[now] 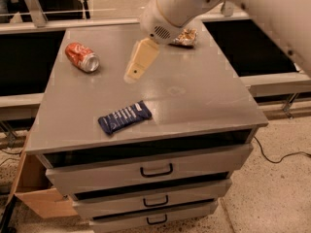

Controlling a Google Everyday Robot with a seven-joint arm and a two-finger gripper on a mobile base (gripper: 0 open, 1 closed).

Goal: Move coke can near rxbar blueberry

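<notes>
Grey cabinet top [209, 101] fills the camera view, with drawers [155, 171] beneath. The gripper [136, 68] hangs over its middle, tan and slanting down; whether it is open or closed cannot be told. Well to the gripper's left in this view, the coke can [82, 57] lies on its side. Nearer the front edge than the gripper lies the blue bar [125, 117], apart from the can. A shiny packet [184, 37] sits behind the gripper, to its right.
</notes>
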